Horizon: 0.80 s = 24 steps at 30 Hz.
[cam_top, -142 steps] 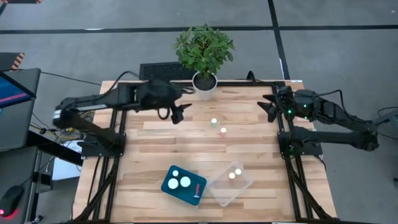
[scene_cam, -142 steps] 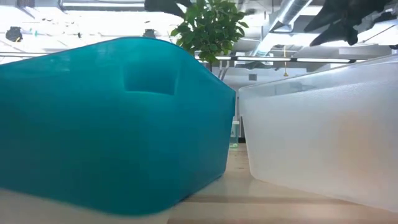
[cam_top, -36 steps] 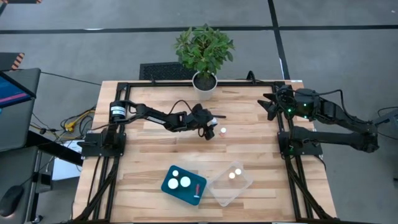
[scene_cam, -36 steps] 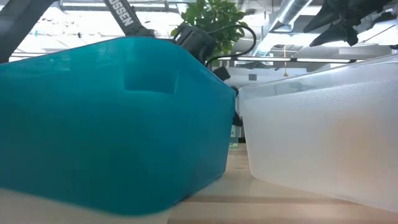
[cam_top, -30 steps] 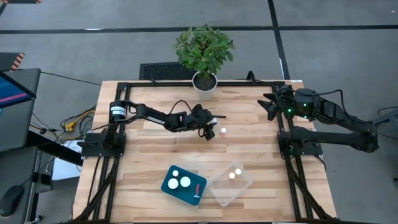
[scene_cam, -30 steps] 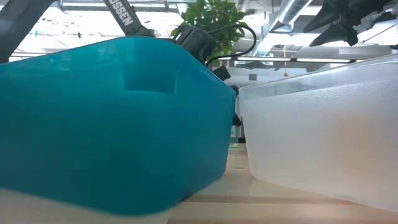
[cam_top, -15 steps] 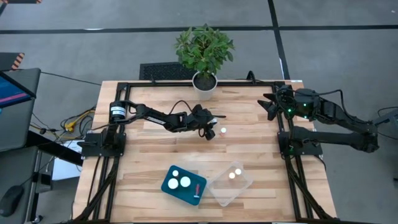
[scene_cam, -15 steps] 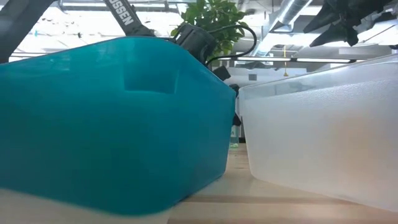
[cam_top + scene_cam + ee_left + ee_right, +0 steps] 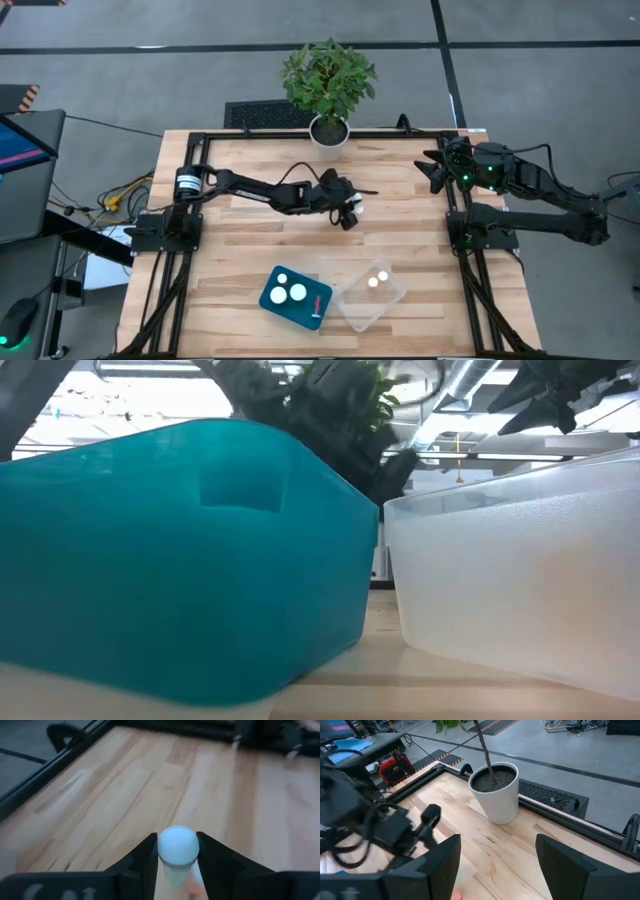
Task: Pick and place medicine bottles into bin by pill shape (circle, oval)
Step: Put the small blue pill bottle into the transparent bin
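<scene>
**Left gripper clamped on bottle at mid-table**

Bottle sits right between the left gripper's two dark fingers, cap up, both fingers against its sides just under the cap. In the high view the same bottle shows as a small white dot at the arm's tip, mid-table, in front of the plant.

Looks: round white cap, pale greenish translucent body below it; most of the body is hidden by the fingers. A bit of pinkish colour shows beside its base in the left wrist view, cannot tell what it is.

Left gripper: fingers narrowed to cap width, closed on the bottle. The arm reaches low and long from the table's left edge out to the centre.

Right gripper: parked at the table's right rear, well apart from the bottle. Fingers spread wide apart, nothing between them; its wrist view looks at the plant's white pot and at the left arm farther off.

Bins at the front of the table: blue bin with three white caps in it, clear bin touching or just beside it on the right, with two white caps in it. Low view is filled by the blue bin and clear bin walls; the dark left arm shows above them, bottle not visible there.
</scene>
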Tool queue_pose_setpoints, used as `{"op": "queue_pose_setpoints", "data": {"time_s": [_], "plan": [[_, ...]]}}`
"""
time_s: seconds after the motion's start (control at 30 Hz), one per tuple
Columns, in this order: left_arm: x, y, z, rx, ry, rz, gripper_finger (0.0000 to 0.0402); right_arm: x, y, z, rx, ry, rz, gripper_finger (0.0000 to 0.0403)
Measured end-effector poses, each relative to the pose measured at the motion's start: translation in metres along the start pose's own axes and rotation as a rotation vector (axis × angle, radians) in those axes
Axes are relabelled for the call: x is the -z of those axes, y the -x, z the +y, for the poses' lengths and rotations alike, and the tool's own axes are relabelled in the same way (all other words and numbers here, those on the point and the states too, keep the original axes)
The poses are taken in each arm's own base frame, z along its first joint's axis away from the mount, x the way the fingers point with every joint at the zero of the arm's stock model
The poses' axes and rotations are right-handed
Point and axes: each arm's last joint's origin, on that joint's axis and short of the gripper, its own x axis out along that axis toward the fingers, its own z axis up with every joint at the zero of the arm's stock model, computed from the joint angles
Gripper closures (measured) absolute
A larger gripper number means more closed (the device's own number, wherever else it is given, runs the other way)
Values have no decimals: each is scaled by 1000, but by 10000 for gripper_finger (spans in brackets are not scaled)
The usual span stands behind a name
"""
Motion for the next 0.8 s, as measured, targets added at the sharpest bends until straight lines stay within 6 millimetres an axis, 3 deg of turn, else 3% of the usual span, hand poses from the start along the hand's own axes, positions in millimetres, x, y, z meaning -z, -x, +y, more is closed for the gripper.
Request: {"op": "queue_pose_setpoints", "data": {"time_s": [0.17,0.4,0.5,0.8], "plan": [[-37,30,-16,14,-10,-35,296,0,0,0,-1,0,0,132],[-84,103,-34,9,69,-185,286,0,0,0,0,0,0,132],[-84,121,-53,57,67,-197,288,0,0,0,0,0,1,132],[-59,145,-114,206,20,-160,286,1,0,0,1,2,7,132]]}}
